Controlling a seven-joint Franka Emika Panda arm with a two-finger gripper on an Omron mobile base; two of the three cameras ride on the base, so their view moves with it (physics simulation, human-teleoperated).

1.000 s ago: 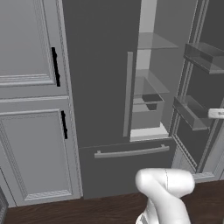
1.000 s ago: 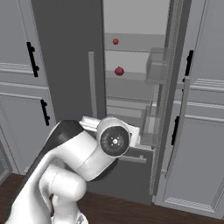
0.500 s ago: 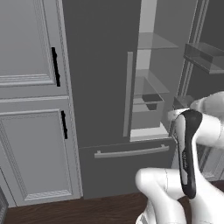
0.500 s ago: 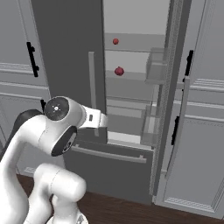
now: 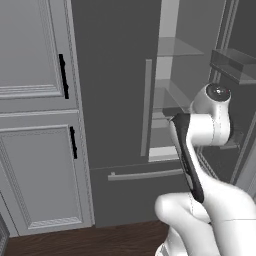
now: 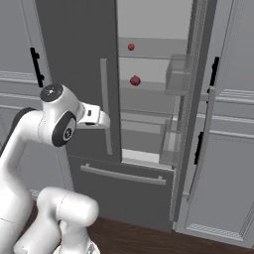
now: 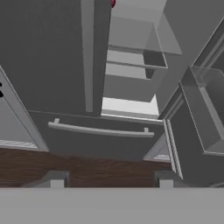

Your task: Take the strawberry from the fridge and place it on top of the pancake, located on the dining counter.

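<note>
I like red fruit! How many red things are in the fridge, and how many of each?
Small bright red strawberry, upper shelf: 1
Bigger dark red fruit, shelf below: 1
Total: 2

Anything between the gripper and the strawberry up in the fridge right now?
In the right base view the gripper sits in front of the shut left door's bar handle. The strawberry is up and right, past that door's edge, with open space beyond.

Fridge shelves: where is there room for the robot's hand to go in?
The fridge stands open on its right side. The shelf under the strawberry and the one under the darker red fruit look bare beside them. The lower shelves look bare too. Door bins crowd the right edge.
</note>
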